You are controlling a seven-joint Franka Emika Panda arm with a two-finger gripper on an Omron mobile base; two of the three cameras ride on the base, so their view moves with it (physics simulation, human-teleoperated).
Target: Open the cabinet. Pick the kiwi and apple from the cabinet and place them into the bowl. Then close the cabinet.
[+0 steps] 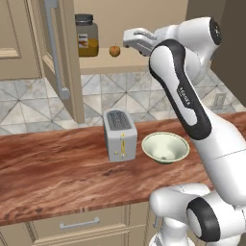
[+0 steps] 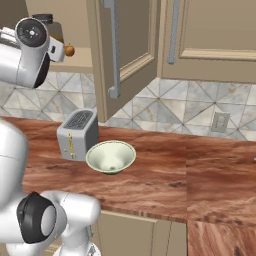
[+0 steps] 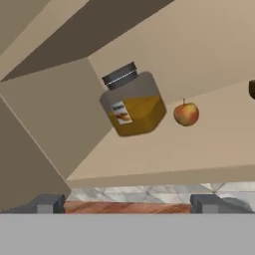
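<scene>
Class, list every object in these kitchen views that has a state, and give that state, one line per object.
cabinet: left door swung open
apple: on the cabinet shelf, ungrasped
jar: lidded, upright beside the apple
bowl: upright on the counter, empty
toaster: slots empty
end effector: open, holding nothing

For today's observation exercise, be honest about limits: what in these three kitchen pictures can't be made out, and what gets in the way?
- Kiwi: in the hand view the right edge cuts it to a dark sliver.
- End effector: in the hand view the grey band hides the lower fingertips.
- Cabinet right half: in the left base view the arm covers the shelf beyond the apple.
- Jar: in the right base view the arm covers most of it.
</scene>
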